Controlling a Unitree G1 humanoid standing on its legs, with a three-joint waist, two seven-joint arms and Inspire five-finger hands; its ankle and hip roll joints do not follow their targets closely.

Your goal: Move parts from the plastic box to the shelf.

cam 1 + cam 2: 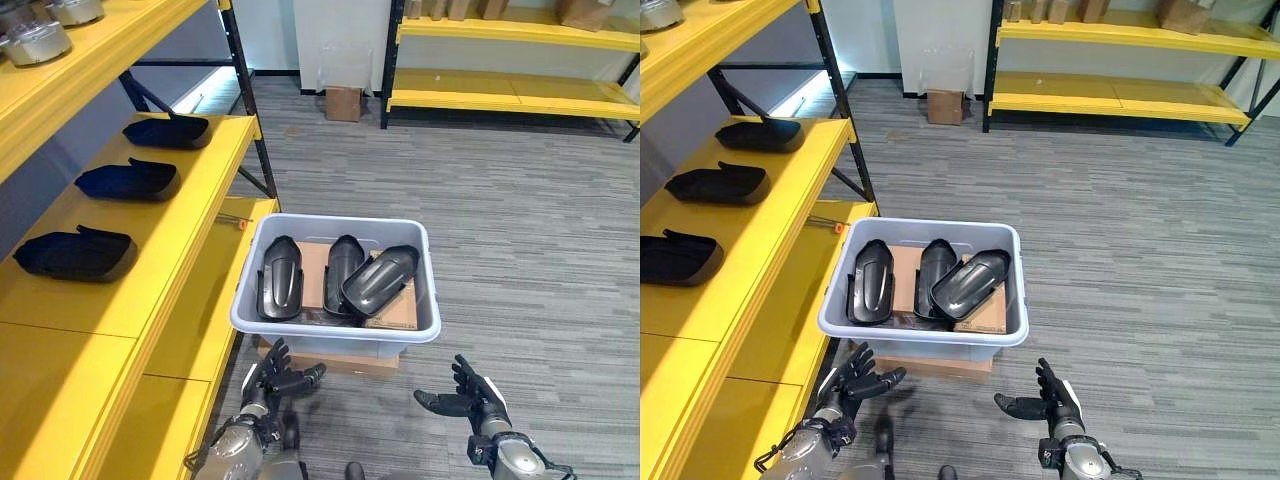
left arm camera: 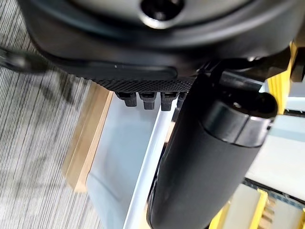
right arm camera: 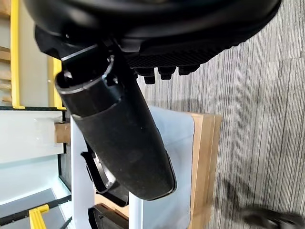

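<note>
A grey plastic box (image 1: 335, 334) sits on the floor on a cardboard box, lined with cardboard. Three black moulded parts lie in it: one on the left (image 1: 280, 277), one in the middle (image 1: 343, 270), one on the right (image 1: 380, 279) leaning over it. Three more black parts (image 1: 75, 255) (image 1: 128, 180) (image 1: 166, 131) rest on the yellow shelf (image 1: 150, 260) to the left. My left hand (image 1: 272, 379) hovers open just in front of the box's near left corner. My right hand (image 1: 470, 395) is open, low, in front of the box's near right corner. Both hold nothing.
Metal pots (image 1: 35, 40) stand on the upper yellow shelf level. A small cardboard box (image 1: 343, 102) sits on the floor at the back. Another yellow rack (image 1: 510, 90) runs along the far wall, with grey floor between it and the plastic box.
</note>
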